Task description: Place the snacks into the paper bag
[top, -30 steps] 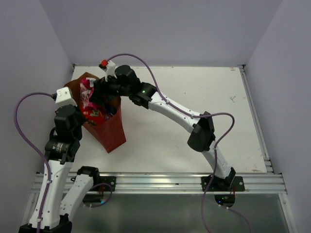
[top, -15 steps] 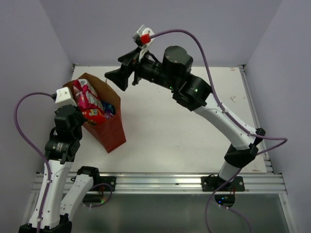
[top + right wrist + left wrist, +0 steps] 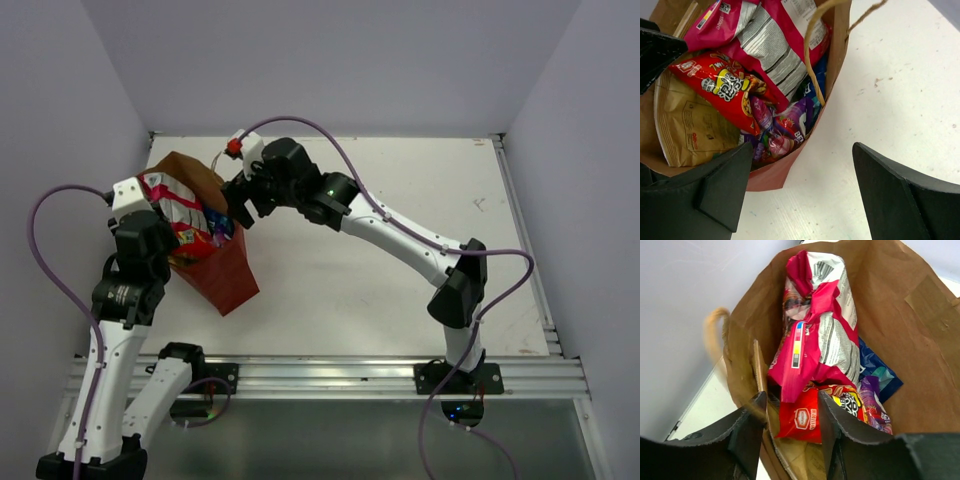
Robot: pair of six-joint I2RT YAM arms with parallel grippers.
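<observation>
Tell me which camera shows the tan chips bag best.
The right wrist view: the tan chips bag lies plainly inside the paper bag, beside the red packet. The other two views barely show it.

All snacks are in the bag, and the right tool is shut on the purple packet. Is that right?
Not quite: the right tool is open and empty. The purple packet lies loose inside the bag, as the right wrist view shows.

You get the string handle (image 3: 708, 337) only as a blur from the left wrist; the red packet (image 3: 720, 87) covers part of the purple packet (image 3: 790, 120).
</observation>
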